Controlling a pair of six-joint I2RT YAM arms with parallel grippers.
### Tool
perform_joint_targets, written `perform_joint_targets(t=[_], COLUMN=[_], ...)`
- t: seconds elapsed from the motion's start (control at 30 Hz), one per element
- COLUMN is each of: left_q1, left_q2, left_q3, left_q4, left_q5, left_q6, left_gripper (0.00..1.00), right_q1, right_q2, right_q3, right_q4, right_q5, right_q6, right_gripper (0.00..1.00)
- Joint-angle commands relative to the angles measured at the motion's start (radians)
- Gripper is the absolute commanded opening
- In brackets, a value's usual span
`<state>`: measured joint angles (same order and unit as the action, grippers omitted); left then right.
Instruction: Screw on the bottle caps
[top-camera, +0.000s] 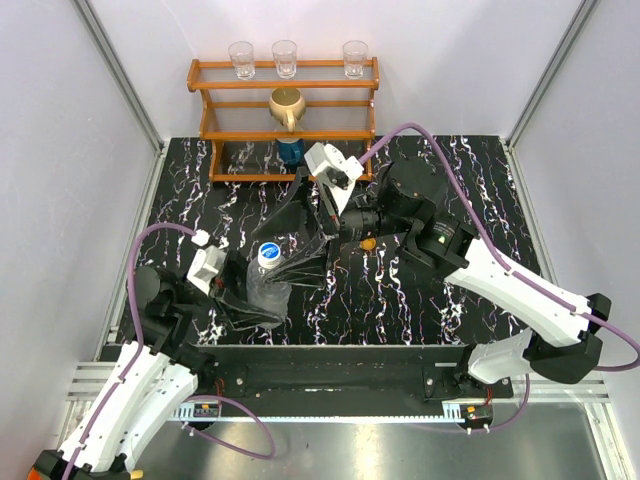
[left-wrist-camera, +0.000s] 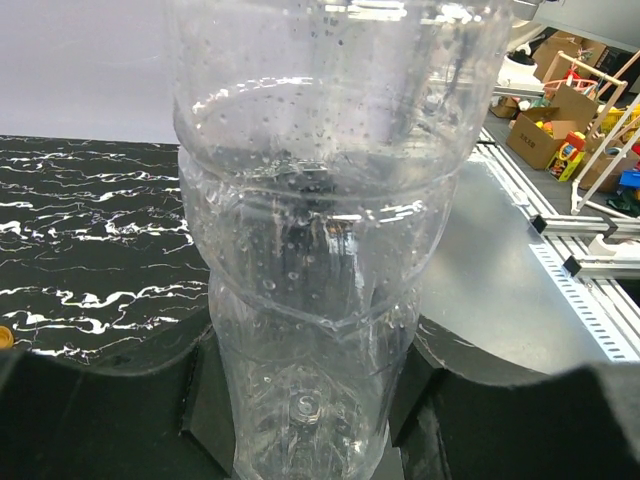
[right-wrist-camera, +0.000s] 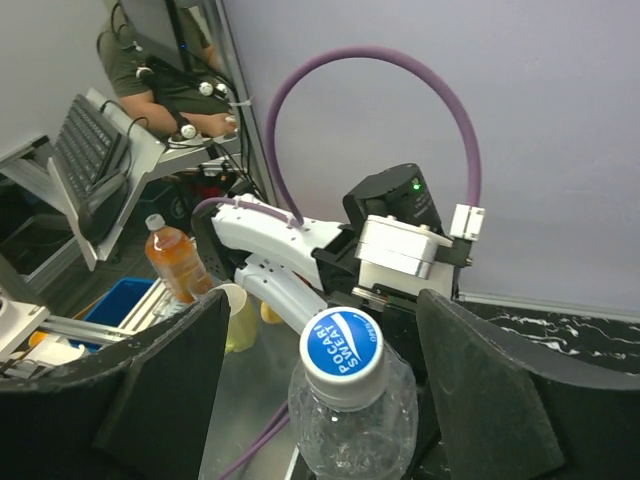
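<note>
A clear plastic bottle (top-camera: 272, 285) leans over the marble table with the white, blue-topped cap (top-camera: 268, 254) on its neck. My left gripper (top-camera: 238, 290) is shut on the bottle's lower body; the bottle (left-wrist-camera: 320, 250) fills the left wrist view between the fingers (left-wrist-camera: 120, 420). My right gripper (top-camera: 288, 262) is open, its black fingers (right-wrist-camera: 160, 390) standing on either side of the cap (right-wrist-camera: 342, 345) without touching it. A small orange round thing (top-camera: 368, 243), perhaps the orange cap, lies on the table under the right arm. The small orange bottle is beyond the table, at the left of the right wrist view.
A wooden rack (top-camera: 288, 120) stands at the back with three clear glasses (top-camera: 285, 58) on top, a tan jug (top-camera: 287, 105) on the middle shelf and a dark blue container (top-camera: 290, 150) below. White walls close in the table on both sides.
</note>
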<state>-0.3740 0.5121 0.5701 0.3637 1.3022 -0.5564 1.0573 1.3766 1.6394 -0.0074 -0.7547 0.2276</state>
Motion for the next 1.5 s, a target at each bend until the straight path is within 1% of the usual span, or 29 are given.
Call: perform_joint_targets(t=[0.0,0.1,0.13,0.2,0.23,0.33,0.53,0.57,0.67,0.7,0.77,0.8,0.83,0.87,0.93,0.97,1.03,1.07,1.13,1.17,1.2,1.23,1.27,1.3,1.33,1.37,1.4,1.47], left_q1=[-0.002,-0.002,-0.002,-0.002,-0.002,-0.002,0.001,0.001,0.006,0.009,0.012,0.014,0.015,0.018,0.020,0.021,0.020,0.023,0.023,0.026,0.026,0.027,0.027,0.029,0.029,0.029,0.027,0.029], left_q2=[0.005,0.003,0.002,0.002,0.002,0.002,-0.001,-0.001,-0.001,-0.003,-0.003,-0.003,-0.004,-0.006,-0.007,-0.007,-0.009,-0.009,-0.011,-0.012,-0.014,-0.017,-0.018,-0.020,-0.020,-0.021,-0.021,-0.023], left_q3=[0.037,0.037,0.037,0.037,0.037,0.033,0.033,0.033,0.034,0.037,0.045,0.047,0.050,0.057,0.066,0.077,0.085,0.091,0.093,0.091,0.090,0.089,0.086,0.085,0.085,0.085,0.085,0.080], left_q4=[0.057,0.057,0.057,0.058,0.057,0.055,0.057,0.058,0.044,0.037,0.005,-0.006,-0.017,-0.050,-0.098,-0.158,-0.210,-0.260,-0.298,-0.318,-0.321,-0.324,-0.325,-0.325,-0.324,-0.324,-0.324,-0.321], left_q5=[-0.030,-0.047,-0.053,-0.060,-0.061,-0.078,-0.126,-0.141,-0.184,-0.198,-0.240,-0.254,-0.268,-0.302,-0.348,-0.410,-0.472,-0.541,-0.595,-0.631,-0.639,-0.639,-0.639,-0.639,-0.627,-0.626,-0.624,-0.618], left_q6=[0.003,0.006,0.006,0.007,0.007,0.010,0.007,0.006,0.010,0.024,0.038,0.055,0.065,0.079,0.130,0.154,0.220,0.240,0.280,0.291,0.294,0.297,0.297,0.294,0.294,0.296,0.296,0.296], left_gripper=[0.50,0.49,0.49,0.49,0.49,0.49,0.46,0.45,0.45,0.44,0.43,0.43,0.43,0.43,0.43,0.42,0.41,0.40,0.39,0.39,0.38,0.38,0.38,0.38,0.38,0.38,0.38,0.38], right_q1=[-0.003,-0.003,-0.005,-0.006,-0.006,-0.010,-0.014,-0.014,-0.014,-0.014,-0.014,-0.014,-0.014,-0.014,-0.014,-0.011,-0.010,-0.008,-0.002,0.007,0.010,0.015,0.020,0.020,0.020,0.020,0.018,0.020], right_q2=[-0.011,-0.008,-0.007,-0.008,-0.007,-0.005,0.001,0.002,0.015,0.015,0.015,0.016,0.016,0.016,0.016,0.019,0.033,0.038,0.052,0.053,0.052,0.055,0.052,0.049,0.039,0.032,0.024,0.001], right_q3=[-0.021,-0.020,-0.020,-0.021,-0.020,-0.020,-0.030,-0.030,-0.020,-0.016,-0.015,-0.012,-0.013,-0.012,-0.010,-0.007,0.017,0.029,0.056,0.060,0.063,0.068,0.068,0.060,0.054,0.034,0.022,-0.004], right_q4=[0.109,0.107,0.107,0.110,0.110,0.110,0.090,0.075,0.040,0.032,-0.015,-0.028,-0.040,-0.064,-0.085,-0.107,-0.138,-0.170,-0.184,-0.184,-0.184,-0.184,-0.180,-0.174,-0.166,-0.145,-0.132,-0.096], right_q5=[-0.112,-0.121,-0.121,-0.120,-0.120,-0.110,-0.078,-0.072,-0.002,0.021,0.108,0.144,0.176,0.245,0.310,0.386,0.467,0.544,0.606,0.647,0.653,0.660,0.682,0.684,0.686,0.687,0.686,0.687], right_q6=[0.045,0.049,0.049,0.049,0.049,0.050,0.047,0.039,0.020,0.015,-0.008,-0.016,-0.025,-0.042,-0.054,-0.056,-0.054,-0.044,-0.034,-0.031,-0.033,-0.036,-0.040,-0.040,-0.042,-0.039,-0.039,-0.039], right_gripper=[0.81,0.75,0.69,0.64,0.58,0.49,0.43,0.39,0.29,0.21,0.12,0.05,0.01,0.00,0.00,0.00,0.00,0.00,0.00,0.08,0.20,0.25,0.27,0.33,0.42,0.59,0.64,0.70])
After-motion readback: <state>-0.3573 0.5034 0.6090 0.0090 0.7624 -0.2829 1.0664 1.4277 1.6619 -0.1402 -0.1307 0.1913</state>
